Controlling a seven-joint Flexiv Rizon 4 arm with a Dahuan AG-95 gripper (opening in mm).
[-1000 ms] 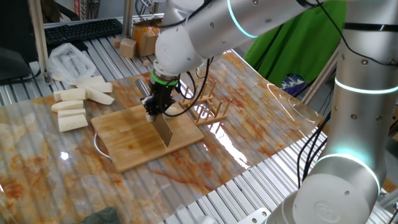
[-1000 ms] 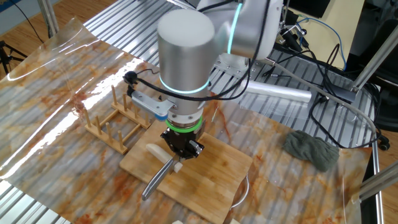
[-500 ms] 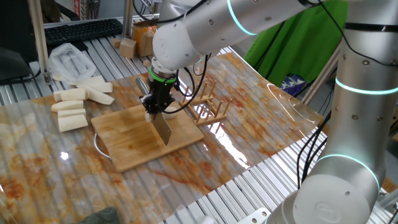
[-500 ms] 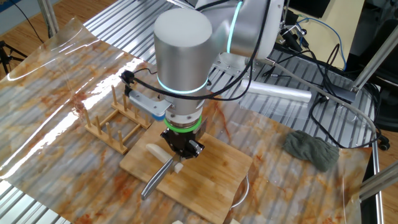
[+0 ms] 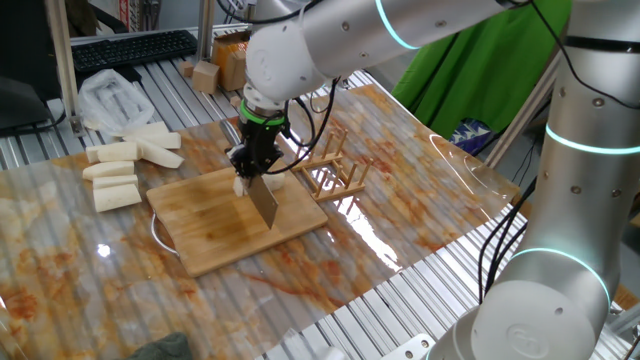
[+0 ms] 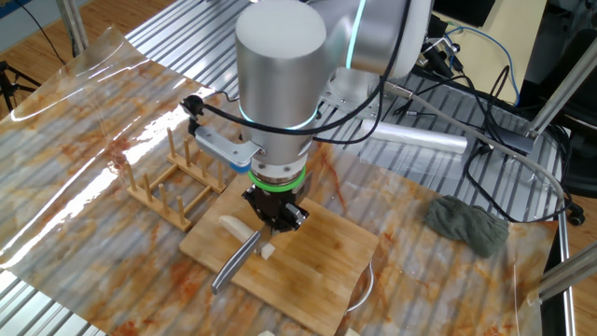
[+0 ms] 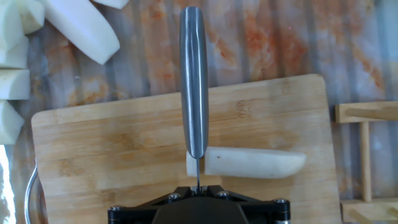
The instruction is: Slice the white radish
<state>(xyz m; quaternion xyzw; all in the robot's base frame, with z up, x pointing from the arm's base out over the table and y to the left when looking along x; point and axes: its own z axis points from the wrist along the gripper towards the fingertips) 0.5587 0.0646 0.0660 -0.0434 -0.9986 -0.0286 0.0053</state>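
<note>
The white radish [image 7: 255, 163] is a short creamy chunk lying across the wooden cutting board [image 7: 112, 155]. My gripper [image 7: 198, 186] is shut on a knife [image 7: 194, 81], whose blade crosses the radish's left end, with a thin piece left of the blade. In one fixed view the gripper [image 5: 248, 170] holds the knife [image 5: 264, 206] just above the board [image 5: 210, 230]. In the other fixed view the radish [image 6: 231, 226] lies left of the gripper [image 6: 273, 217], with a small cut piece [image 6: 268, 250] beside the knife [image 6: 233, 266].
Longer white radish sticks [image 5: 120, 170] lie left of the board, also in the hand view [image 7: 81, 25]. A plastic bag [image 5: 108, 95] sits behind them. A wooden rack [image 5: 335, 172] stands right of the board. A grey cloth [image 6: 471, 227] lies further off.
The hand has risen slightly with the knife still in its grip. The radish has not moved.
</note>
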